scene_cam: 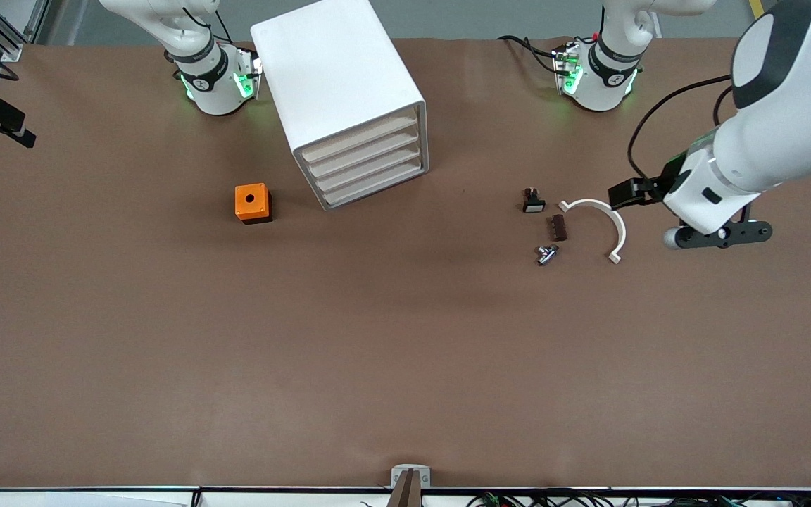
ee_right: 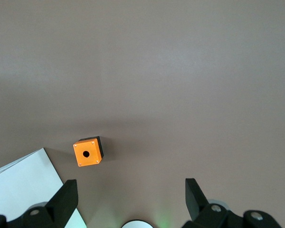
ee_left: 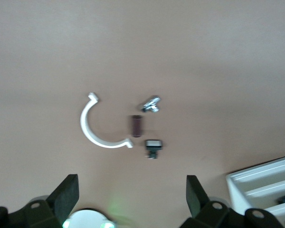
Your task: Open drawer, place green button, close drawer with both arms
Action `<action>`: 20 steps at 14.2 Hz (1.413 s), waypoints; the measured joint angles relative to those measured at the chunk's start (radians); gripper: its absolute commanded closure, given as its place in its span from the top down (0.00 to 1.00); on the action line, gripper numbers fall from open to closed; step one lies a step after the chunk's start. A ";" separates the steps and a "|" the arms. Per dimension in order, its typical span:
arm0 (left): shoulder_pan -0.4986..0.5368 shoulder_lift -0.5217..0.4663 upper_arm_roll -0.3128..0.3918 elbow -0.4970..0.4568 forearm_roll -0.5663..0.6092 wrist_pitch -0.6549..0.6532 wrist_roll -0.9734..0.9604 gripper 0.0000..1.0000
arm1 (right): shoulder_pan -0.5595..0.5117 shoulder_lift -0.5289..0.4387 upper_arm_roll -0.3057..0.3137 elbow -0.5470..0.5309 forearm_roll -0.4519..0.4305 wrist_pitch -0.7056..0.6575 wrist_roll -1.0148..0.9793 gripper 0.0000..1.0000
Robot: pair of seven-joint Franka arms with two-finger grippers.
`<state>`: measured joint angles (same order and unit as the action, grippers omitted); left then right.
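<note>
The white cabinet (scene_cam: 338,70) stands near the robots' bases with all four drawers shut. The lowest drawer (scene_cam: 377,184) shows only its cream front. No green-capped button shows clearly. My left gripper (scene_cam: 722,238) hangs open and empty over the table at the left arm's end, beside a white curved piece (scene_cam: 606,218). In the left wrist view the left gripper (ee_left: 130,190) has its fingers wide apart above bare table. My right gripper (ee_right: 130,192) is open and empty, high over the table near the orange cube (ee_right: 87,153). It is at the far left edge of the front view.
The orange cube with a round hole (scene_cam: 253,203) sits beside the cabinet toward the right arm's end. A small black part with a white cap (scene_cam: 533,203), a brown block (scene_cam: 558,227) and a small silvery part (scene_cam: 546,253) lie next to the white curved piece.
</note>
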<state>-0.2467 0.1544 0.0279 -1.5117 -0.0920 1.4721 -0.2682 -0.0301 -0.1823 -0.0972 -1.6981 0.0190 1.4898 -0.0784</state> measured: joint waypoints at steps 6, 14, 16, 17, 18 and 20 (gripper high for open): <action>0.119 -0.140 -0.002 -0.193 0.032 0.096 0.187 0.99 | 0.005 -0.005 0.015 0.000 0.001 0.004 0.035 1.00; 0.226 -0.220 -0.134 -0.335 0.032 0.245 0.201 0.99 | 0.015 -0.016 0.028 -0.002 0.001 0.004 0.069 1.00; 0.231 -0.221 -0.134 -0.335 0.032 0.285 0.201 0.99 | 0.015 -0.016 0.028 -0.003 0.001 0.006 0.069 1.00; 0.238 -0.223 -0.134 -0.333 0.032 0.308 0.201 0.99 | 0.015 -0.016 0.028 -0.004 0.001 0.010 0.069 1.00; 0.246 -0.226 -0.134 -0.326 0.032 0.325 0.201 0.99 | 0.015 -0.016 0.028 -0.005 0.001 0.013 0.069 1.00; 0.256 -0.232 -0.129 -0.291 0.032 0.333 0.201 0.99 | 0.016 -0.016 0.029 -0.007 0.001 0.016 0.069 1.00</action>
<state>0.0090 -0.0779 -0.1016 -1.8032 -0.0597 1.8048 -0.0677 -0.0145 -0.1986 -0.0679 -1.7049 0.0199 1.5061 -0.0096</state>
